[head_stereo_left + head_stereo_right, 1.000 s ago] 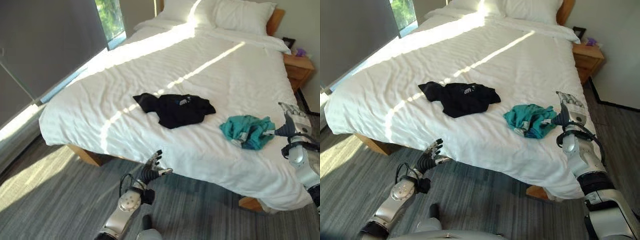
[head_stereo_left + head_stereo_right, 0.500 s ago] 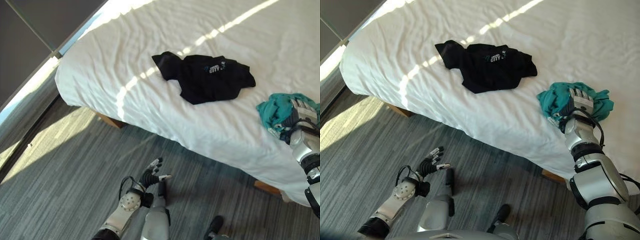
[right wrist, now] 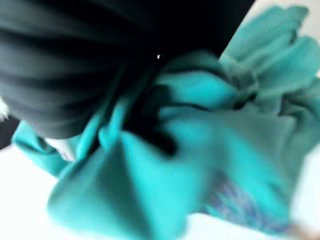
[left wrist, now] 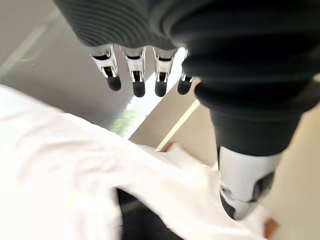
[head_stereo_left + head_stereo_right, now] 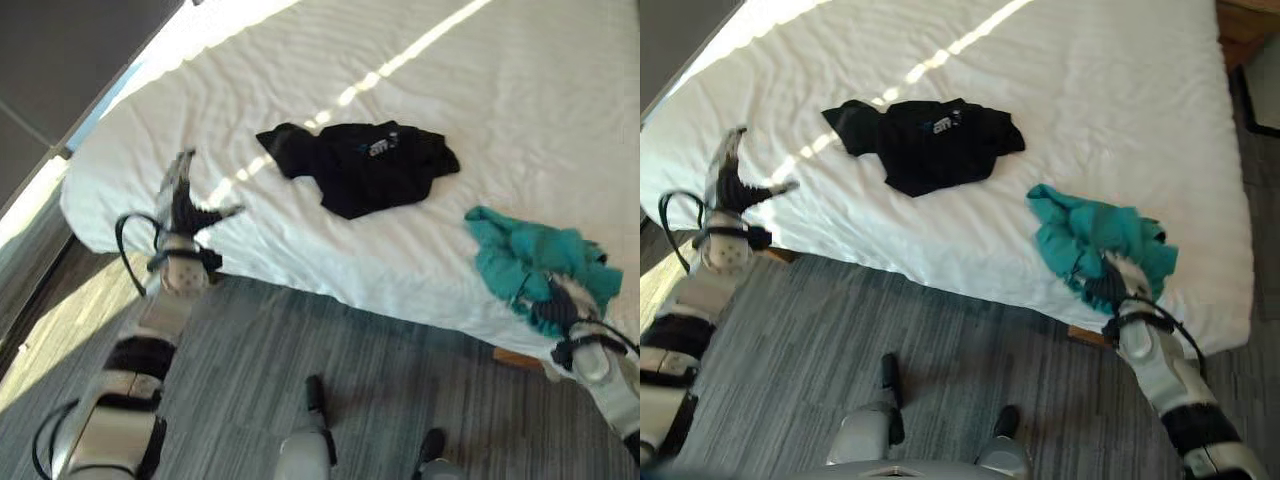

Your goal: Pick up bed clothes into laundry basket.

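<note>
Lying on the bed [image 5: 520,90], 2 garments wait: black shirt [image 5: 365,165] untouched, teal cloth [image 5: 1095,245] under the right robot hand [image 5: 1112,280], grip unclear; left robot hand [image 5: 185,200] spread, empty

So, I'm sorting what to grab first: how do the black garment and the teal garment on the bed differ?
The black garment lies spread fairly flat further in on the white bed; the teal garment is bunched in a heap near the bed's edge. Nothing touches the black garment, while the right hand is at the teal garment. The left hand hangs open, near neither. Both are crumpled clothes lying on the sheet.
</note>
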### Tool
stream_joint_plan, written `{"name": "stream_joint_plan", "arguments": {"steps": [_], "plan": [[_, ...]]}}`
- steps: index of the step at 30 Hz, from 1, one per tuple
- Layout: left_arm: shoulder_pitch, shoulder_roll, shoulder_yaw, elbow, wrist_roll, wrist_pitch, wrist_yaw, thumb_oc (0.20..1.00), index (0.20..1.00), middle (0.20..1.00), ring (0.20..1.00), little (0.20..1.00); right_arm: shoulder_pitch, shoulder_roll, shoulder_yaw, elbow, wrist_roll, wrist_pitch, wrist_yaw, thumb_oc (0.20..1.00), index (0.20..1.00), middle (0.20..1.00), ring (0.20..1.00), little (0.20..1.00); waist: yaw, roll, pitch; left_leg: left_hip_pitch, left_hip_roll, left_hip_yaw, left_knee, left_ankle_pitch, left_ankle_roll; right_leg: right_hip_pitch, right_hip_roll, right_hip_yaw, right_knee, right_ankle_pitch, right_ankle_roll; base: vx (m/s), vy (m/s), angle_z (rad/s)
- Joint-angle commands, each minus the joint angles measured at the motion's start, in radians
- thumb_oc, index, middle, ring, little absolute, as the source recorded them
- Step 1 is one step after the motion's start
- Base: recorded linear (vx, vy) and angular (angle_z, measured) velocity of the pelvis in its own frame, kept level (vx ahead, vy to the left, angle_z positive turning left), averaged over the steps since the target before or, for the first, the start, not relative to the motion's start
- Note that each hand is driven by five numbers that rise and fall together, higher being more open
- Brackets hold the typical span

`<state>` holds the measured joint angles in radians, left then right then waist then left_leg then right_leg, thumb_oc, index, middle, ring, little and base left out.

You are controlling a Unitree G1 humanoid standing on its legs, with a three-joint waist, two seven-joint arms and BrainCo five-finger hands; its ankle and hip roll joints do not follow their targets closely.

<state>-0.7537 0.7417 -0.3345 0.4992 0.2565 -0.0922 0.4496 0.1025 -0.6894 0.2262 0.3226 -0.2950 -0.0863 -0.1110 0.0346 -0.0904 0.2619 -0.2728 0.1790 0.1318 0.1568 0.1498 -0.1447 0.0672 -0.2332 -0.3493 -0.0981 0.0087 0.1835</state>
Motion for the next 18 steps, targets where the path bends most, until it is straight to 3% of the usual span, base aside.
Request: {"name": "stream_joint_plan", "arguments": {"steps": [1, 2, 4, 5, 6, 7, 8, 9, 11, 12, 14, 18], "plan": [[-0.073, -0.096, -0.046, 0.037, 0.145, 0.035, 0.030, 1.000, 1.000, 1.000, 1.000, 1.000, 0.008, 0.058, 0.053, 0.263, -0.093, 0.044, 0.071, 0.200, 0.200, 0.200, 0.200, 0.200, -0.013, 0.044, -0.021, 0.087, 0.096, -0.124, -0.094, -0.105, -0.063, 0.046, -0.047, 0.084, 0.022, 0.003, 0.078, 0.31, 0.203, -1.05], [-0.102, -0.134, -0.108, 0.060, 0.210, 0.042, 0.024, 1.000, 1.000, 1.000, 1.000, 1.000, 0.035, 0.101, 0.059, 0.344, -0.077, 0.044, 0.065, 0.200, 0.200, 0.200, 0.200, 0.200, -0.033, 0.036, -0.036, 0.108, 0.100, -0.086, -0.114, -0.098, -0.069, 0.061, -0.072, 0.088, 0.037, 0.022, 0.078, 0.16, 0.266, -1.11], [-0.164, -0.139, -0.165, 0.151, 0.257, 0.071, -0.002, 1.000, 1.000, 1.000, 1.000, 1.000, 0.058, 0.136, 0.078, 0.487, -0.114, 0.044, 0.041, 0.200, 0.200, 0.200, 0.200, 0.200, -0.064, 0.028, -0.055, 0.165, 0.057, -0.021, -0.163, -0.105, -0.041, 0.030, -0.097, 0.126, 0.090, 0.055, 0.078, 0.17, 0.245, -0.52], [-0.170, -0.140, -0.169, 0.156, 0.257, 0.070, 0.000, 1.000, 1.000, 1.000, 1.000, 1.000, 0.055, 0.140, 0.077, 0.491, -0.114, 0.042, 0.038, 0.200, 0.200, 0.200, 0.200, 0.200, -0.060, 0.025, -0.055, 0.165, 0.055, -0.017, -0.167, -0.098, -0.039, 0.024, -0.099, 0.130, 0.091, 0.059, 0.078, 0.17, 0.209, -0.48], [-0.205, -0.112, -0.188, 0.241, 0.264, 0.090, -0.004, 1.000, 1.000, 1.000, 1.000, 1.000, 0.028, 0.196, 0.086, 0.603, -0.092, 0.055, 0.020, 0.200, 0.200, 0.200, 0.200, 0.200, -0.077, 0.009, -0.063, 0.221, 0.031, 0.045, -0.220, -0.102, -0.023, -0.018, -0.115, 0.157, 0.106, 0.154, 0.078, 0.08, 0.174, -0.74], [-0.226, -0.099, -0.194, 0.296, 0.282, 0.110, 0.005, 1.000, 1.000, 1.000, 1.000, 1.000, 0.023, 0.221, 0.104, 0.655, -0.094, 0.065, 0.013, 0.200, 0.200, 0.200, 0.200, 0.200, -0.074, 0.010, -0.058, 0.235, 0.035, 0.085, -0.225, -0.112, -0.017, -0.045, -0.124, 0.118, 0.124, 0.179, 0.078, 0.08, 0.172, -1.06], [-0.230, -0.099, -0.196, 0.299, 0.282, 0.109, 0.006, 1.000, 1.000, 1.000, 1.000, 1.000, 0.019, 0.224, 0.105, 0.658, -0.094, 0.063, 0.011, 0.200, 0.200, 0.200, 0.200, 0.200, -0.071, 0.008, -0.058, 0.233, 0.034, 0.088, -0.227, -0.107, -0.016, -0.052, -0.125, 0.122, 0.124, 0.185, 0.078, 0.01, 0.196, -1.56], [-0.270, -0.046, -0.226, 0.350, 0.326, 0.136, 0.005, 1.000, 1.000, 1.000, 1.000, 1.000, -0.002, 0.259, 0.130, 0.703, -0.082, 0.067, 0.006, 0.200, 0.200, 0.200, 0.200, 0.200, -0.060, 0.009, -0.044, 0.240, 0.040, 0.140, -0.235, -0.111, -0.004, -0.095, -0.100, 0.031, 0.202, 0.162, 0.078, 0.00, 0.237, -1.68], [-0.311, -0.020, -0.263, 0.407, 0.366, 0.156, -0.002, 1.000, 1.000, 1.000, 1.000, 1.000, -0.025, 0.273, 0.156, 0.726, -0.080, 0.067, 0.004, 0.200, 0.200, 0.200, 0.200, 0.200, -0.057, 0.000, -0.030, 0.241, 0.045, 0.177, -0.243, -0.103, 0.001, -0.139, -0.085, 0.003, 0.242, 0.169, 0.078, 0.04, 0.216, -1.14], [-0.350, 0.033, -0.308, 0.513, 0.445, 0.186, -0.011, 1.000, 1.000, 1.000, 1.000, 1.000, -0.012, 0.301, 0.181, 0.751, -0.080, 0.063, 0.000, 0.200, 0.200, 0.200, 0.200, 0.200, -0.038, -0.020, -0.021, 0.253, 0.038, 0.217, -0.242, -0.107, 0.009, -0.126, -0.080, -0.095, 0.220, 0.159, 0.078, 0.10, 0.120, -0.82], [-0.415, 0.092, -0.340, 0.568, 0.486, 0.214, 0.012, 1.000, 1.000, 1.000, 1.000, 1.000, -0.003, 0.318, 0.199, 0.750, -0.060, 0.039, -0.010, 0.200, 0.200, 0.200, 0.200, 0.200, -0.030, -0.047, -0.002, 0.247, 0.039, 0.235, -0.244, -0.106, 0.007, -0.123, -0.064, -0.103, 0.180, 0.192, 0.078, 0.02, 0.060, -0.87], [-0.533, 0.171, -0.406, 0.607, 0.507, 0.228, 0.029, 1.000, 1.000, 1.000, 1.000, 1.000, -0.005, 0.331, 0.213, 0.726, -0.003, 0.010, -0.015, 0.200, 0.200, 0.200, 0.200, 0.200, -0.027, -0.062, 0.042, 0.182, 0.064, 0.236, -0.244, -0.082, -0.010, -0.142, -0.069, -0.097, 0.112, 0.255, 0.078, -0.15, -0.011, -0.01]]}}
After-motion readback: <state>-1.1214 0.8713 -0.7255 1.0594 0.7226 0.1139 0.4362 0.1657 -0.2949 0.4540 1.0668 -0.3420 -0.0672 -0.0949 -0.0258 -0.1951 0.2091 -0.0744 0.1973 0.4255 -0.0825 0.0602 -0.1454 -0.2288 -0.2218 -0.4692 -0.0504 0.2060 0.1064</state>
